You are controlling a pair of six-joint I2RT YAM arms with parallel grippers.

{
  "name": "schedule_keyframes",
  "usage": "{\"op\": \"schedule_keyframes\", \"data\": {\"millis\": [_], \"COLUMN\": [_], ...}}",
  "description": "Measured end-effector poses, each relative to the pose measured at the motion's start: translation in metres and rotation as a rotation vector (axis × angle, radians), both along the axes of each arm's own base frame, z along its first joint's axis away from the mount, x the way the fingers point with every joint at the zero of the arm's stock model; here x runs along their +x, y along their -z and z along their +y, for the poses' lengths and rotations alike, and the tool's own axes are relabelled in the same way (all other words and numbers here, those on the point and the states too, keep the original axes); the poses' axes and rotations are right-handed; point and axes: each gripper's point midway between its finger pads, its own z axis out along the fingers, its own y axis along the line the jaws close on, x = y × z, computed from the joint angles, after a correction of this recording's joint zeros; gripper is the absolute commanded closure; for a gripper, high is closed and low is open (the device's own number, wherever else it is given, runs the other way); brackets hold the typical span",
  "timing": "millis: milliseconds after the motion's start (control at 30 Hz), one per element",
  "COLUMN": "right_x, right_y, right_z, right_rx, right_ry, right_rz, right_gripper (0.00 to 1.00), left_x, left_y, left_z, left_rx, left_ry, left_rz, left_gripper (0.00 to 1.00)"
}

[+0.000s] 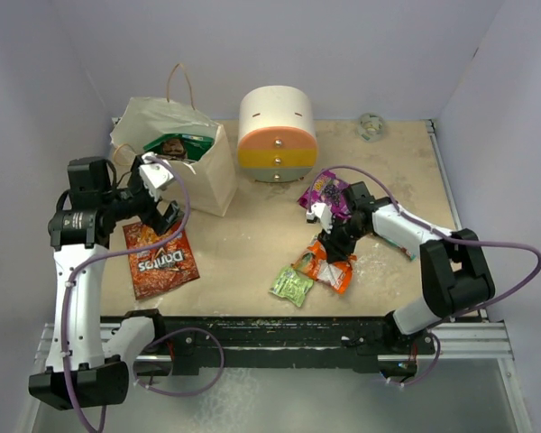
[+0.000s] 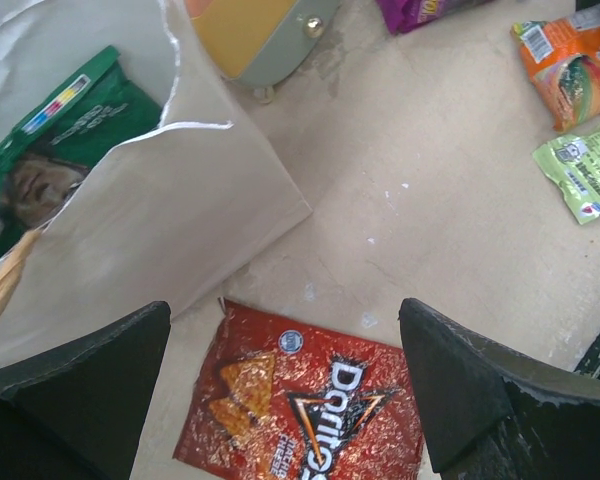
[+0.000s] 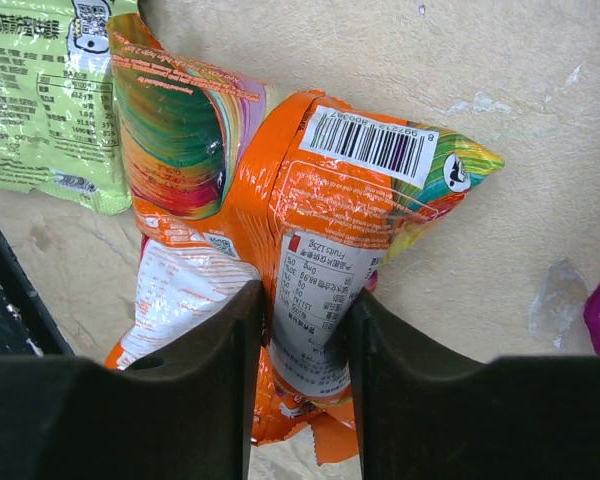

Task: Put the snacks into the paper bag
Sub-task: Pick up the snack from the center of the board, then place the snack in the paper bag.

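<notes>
The cream paper bag (image 1: 207, 176) stands at the back left with a green packet (image 1: 176, 144) inside it. My left gripper (image 1: 158, 194) hangs open beside the bag, above the red Doritos packet (image 2: 300, 400), which lies flat on the table between the fingers' line of sight. My right gripper (image 3: 305, 340) is shut on the orange packet (image 3: 330, 190), whose middle is pinched and bunched between both fingers. A lime-green packet (image 1: 291, 285) lies just left of the orange one (image 1: 329, 269). A purple packet (image 1: 329, 191) lies behind the right gripper (image 1: 332, 244).
A round white container with pastel drawers (image 1: 277, 133) stands right of the bag. A small greyish object (image 1: 371, 126) sits at the back right by the wall. White walls close in the table on three sides.
</notes>
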Motion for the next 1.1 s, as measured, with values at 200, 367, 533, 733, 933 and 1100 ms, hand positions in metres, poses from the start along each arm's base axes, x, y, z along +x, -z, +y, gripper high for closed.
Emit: {"op": "schedule_keyframes", "data": {"millis": [200, 367, 533, 733, 933, 1100], "right_x": [-0.001, 0.000, 0.007, 0.037, 0.065, 0.069], "right_y": [-0.015, -0.028, -0.056, -0.120, -0.202, -0.252], "right_z": [0.003, 0.005, 0.011, 0.024, 0.036, 0.039], "right_rx": [0.026, 0.048, 0.091, 0.173, 0.272, 0.349], "right_ry": [-0.005, -0.007, -0.012, 0.006, 0.040, 0.072], "right_rz": [-0.019, -0.052, -0.130, -0.302, -0.501, -0.624], "right_gripper": [0.95, 1.00, 1.00, 1.00, 1.00, 1.00], "left_x": [-0.005, -0.009, -0.008, -0.007, -0.003, 0.010], "left_y": [0.018, 0.033, 0.045, 0.027, 0.001, -0.008], "left_z": [-0.030, -0.042, -0.056, -0.093, -0.156, -0.212], "left_rx": [0.042, 0.064, 0.077, 0.094, 0.007, -0.092], "left_ry": [0.115, 0.159, 0.215, 0.325, 0.430, 0.465], "left_rz": [0.057, 0.119, 0.196, 0.195, 0.220, 0.291], "left_gripper": [0.01, 0.00, 0.01, 0.02, 0.00, 0.01]}}
